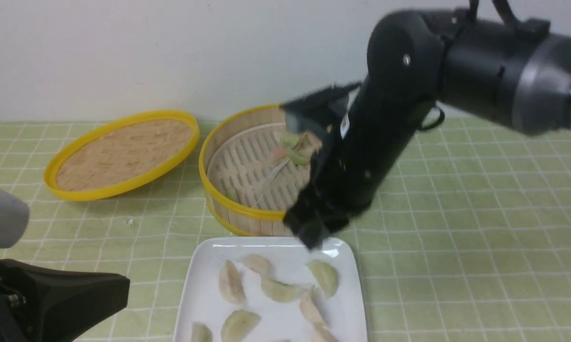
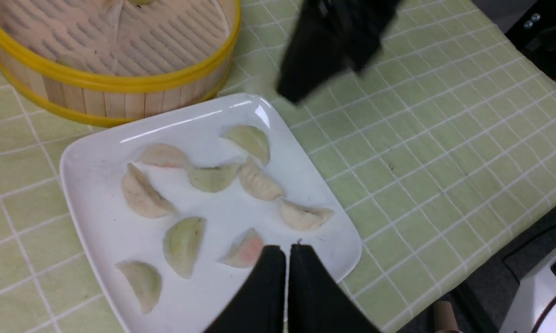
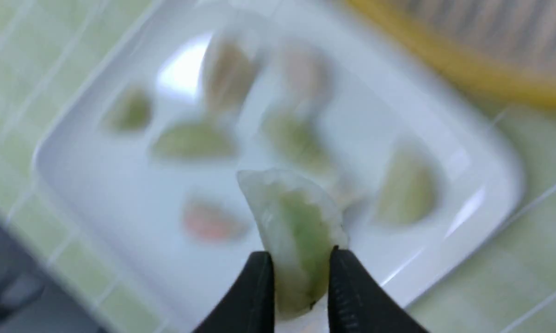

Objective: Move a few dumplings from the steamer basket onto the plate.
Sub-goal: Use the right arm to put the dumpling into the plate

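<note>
The steamer basket [image 1: 219, 199] stands mid-table with a few dumplings [image 1: 295, 145] on its slotted floor. In front of it lies the white plate [image 1: 197, 294], carrying several dumplings [image 1: 278, 289]. My right gripper [image 3: 300, 256] is shut on a pale green dumpling [image 3: 301, 217], hanging over the plate [image 3: 120, 208]. In the front view that gripper [image 1: 314, 240] is at the plate's far edge, next to the basket's front wall. My left gripper [image 2: 287, 249] is shut and empty in the air to the left of the plate.
The shallow woven lid [image 1: 124, 152] with its yellow rim lies to the left of the basket. A green checked cloth [image 1: 456, 237] covers the table. My right arm [image 1: 385, 118] crosses over the basket's right side.
</note>
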You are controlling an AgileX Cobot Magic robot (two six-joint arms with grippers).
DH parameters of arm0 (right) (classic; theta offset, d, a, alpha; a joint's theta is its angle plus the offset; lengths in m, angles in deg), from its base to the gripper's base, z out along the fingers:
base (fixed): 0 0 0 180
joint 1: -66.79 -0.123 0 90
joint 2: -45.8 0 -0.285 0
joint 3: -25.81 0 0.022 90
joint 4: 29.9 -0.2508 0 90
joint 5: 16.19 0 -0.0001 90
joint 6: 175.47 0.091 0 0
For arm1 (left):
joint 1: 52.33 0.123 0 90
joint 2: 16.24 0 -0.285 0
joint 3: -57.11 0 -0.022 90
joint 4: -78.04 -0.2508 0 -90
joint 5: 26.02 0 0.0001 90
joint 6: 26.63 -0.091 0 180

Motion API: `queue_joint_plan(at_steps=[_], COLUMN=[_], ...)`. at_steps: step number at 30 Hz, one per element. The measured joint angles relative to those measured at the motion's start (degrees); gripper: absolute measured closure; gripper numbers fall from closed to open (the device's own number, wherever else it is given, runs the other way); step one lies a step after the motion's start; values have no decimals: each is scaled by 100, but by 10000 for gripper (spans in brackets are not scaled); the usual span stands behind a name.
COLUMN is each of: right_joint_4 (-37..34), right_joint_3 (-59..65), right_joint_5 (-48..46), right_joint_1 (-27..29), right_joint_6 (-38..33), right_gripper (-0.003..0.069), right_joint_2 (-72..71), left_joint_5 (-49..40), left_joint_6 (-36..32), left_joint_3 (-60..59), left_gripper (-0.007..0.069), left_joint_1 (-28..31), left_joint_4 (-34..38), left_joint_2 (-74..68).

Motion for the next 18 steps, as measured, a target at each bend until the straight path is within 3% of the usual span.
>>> queue_joint_plan(at_steps=[4,10,15,18], right_joint_4=[-146,-148,-116,-76], right_joint_3=[1379,1739,1739,1629], right_joint_5=[834,2067,2484,2354], right_joint_1=[-546,-714,-714,-714], right_joint_6=[0,132,233,246], right_gripper=[529,504,368,246], right_joint_2=[-232,79,188,190], left_joint_5=[5,11,11,11], left_joint_6=[0,0,0,0], left_joint_3=[0,0,0,0], left_gripper=[631,631,631,631], left_joint_1=[0,0,0,0], left_joint_4=[0,0,0,0], left_joint_2=[0,0,0,0])
